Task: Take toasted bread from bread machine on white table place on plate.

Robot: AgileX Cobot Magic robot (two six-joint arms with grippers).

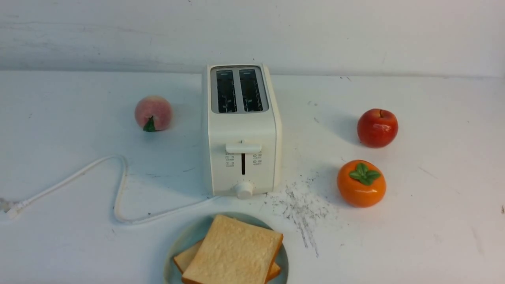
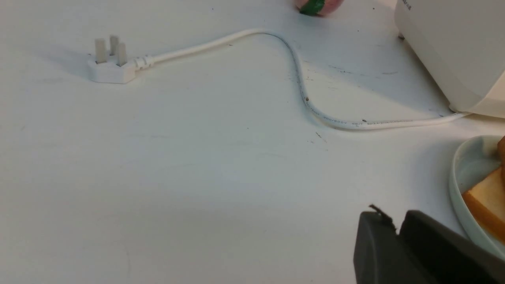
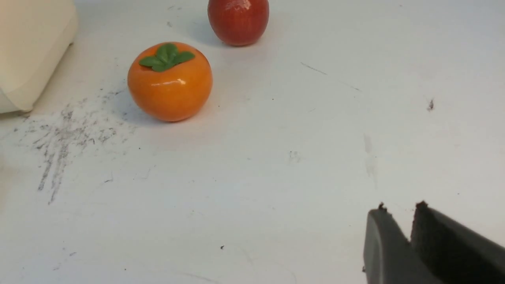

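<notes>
Two slices of toasted bread (image 1: 234,250) lie stacked on the pale blue-green plate (image 1: 185,236) at the front of the white table (image 1: 434,217). Behind the plate stands the bread machine (image 1: 240,130), both slots empty, its lever up. Neither gripper shows in the front view. In the left wrist view my left gripper (image 2: 394,221) hovers over bare table just beside the plate (image 2: 463,165), jaws slightly parted around nothing. In the right wrist view my right gripper (image 3: 400,211) is low over bare table, well clear of the bread machine (image 3: 31,47), with a narrow empty gap between its jaws.
A peach (image 1: 153,113) sits left of the bread machine. A red apple (image 1: 377,127) and an orange persimmon (image 1: 361,183) sit to its right. The white cord (image 2: 300,83) loops across the left side to a plug (image 2: 110,67). Dark scratch marks (image 1: 302,205) lie right of the plate.
</notes>
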